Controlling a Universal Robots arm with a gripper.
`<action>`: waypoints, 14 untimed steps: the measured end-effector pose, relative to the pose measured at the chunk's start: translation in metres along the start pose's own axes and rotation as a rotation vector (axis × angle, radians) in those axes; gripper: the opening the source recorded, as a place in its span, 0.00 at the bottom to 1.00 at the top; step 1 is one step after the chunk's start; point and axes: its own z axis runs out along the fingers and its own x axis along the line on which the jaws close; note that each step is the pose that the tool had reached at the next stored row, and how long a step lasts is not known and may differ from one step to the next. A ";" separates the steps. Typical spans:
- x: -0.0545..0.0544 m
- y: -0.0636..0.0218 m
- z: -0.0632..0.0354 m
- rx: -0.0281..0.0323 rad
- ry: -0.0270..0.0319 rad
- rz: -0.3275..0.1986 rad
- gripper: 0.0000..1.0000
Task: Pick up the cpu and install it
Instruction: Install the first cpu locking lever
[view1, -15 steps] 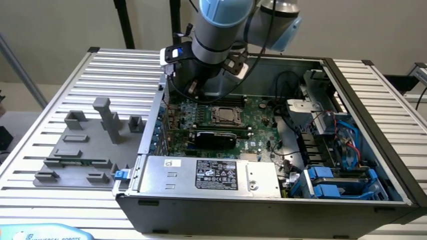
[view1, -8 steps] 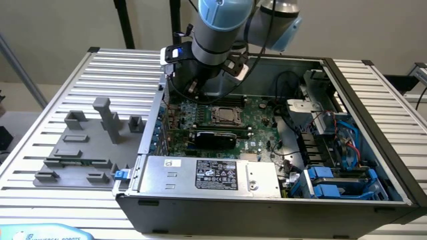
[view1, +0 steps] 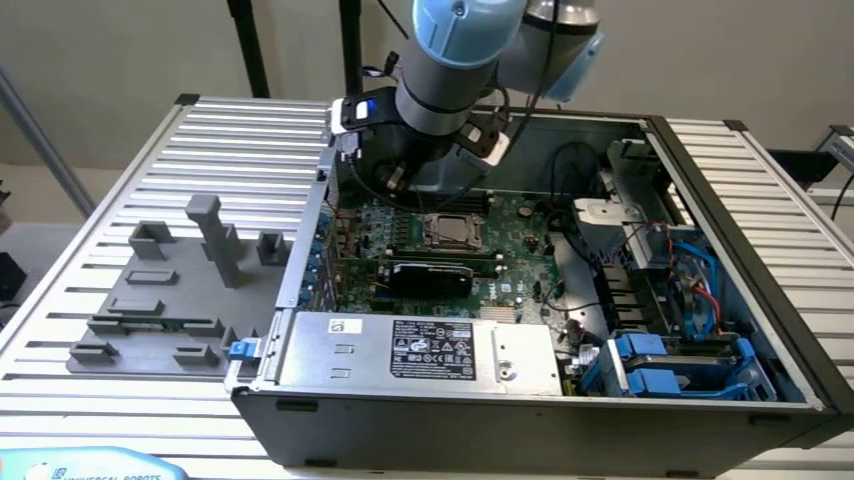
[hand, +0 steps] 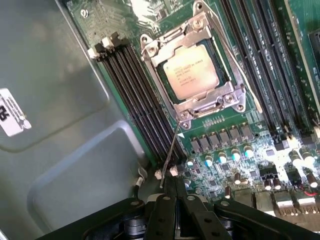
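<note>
The cpu (hand: 191, 74), a silvery square chip with printed text, lies flat inside the metal-framed socket (hand: 231, 98) on the green motherboard. In the exterior view that socket (view1: 454, 228) sits mid-board inside the open grey computer case (view1: 534, 420), with the arm's wrist (view1: 420, 150) hanging just above and behind it. My gripper (hand: 176, 200) is shut, its black fingers (hand: 162, 212) pressed together with nothing between them. It hovers a short way off the socket, beside the memory slots (hand: 142, 110). A thin wire socket lever (hand: 171, 155) slants from the socket corner toward the fingertips.
The silver power supply (view1: 427, 350) fills the case's near side, and blue drive bays (view1: 667, 365) with cables sit at the exterior view's right. A grey fixture (view1: 174, 300) holding a green memory stick (view1: 167, 323) stands on the slatted table at the exterior view's left.
</note>
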 end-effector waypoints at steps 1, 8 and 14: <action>0.001 0.0024 -0.0006 0.0005 0.0008 0.000 0.11; 0.003 0.0143 -0.0041 0.0043 0.0083 -0.001 0.11; 0.002 0.0145 -0.0043 0.0047 0.0090 -0.001 0.11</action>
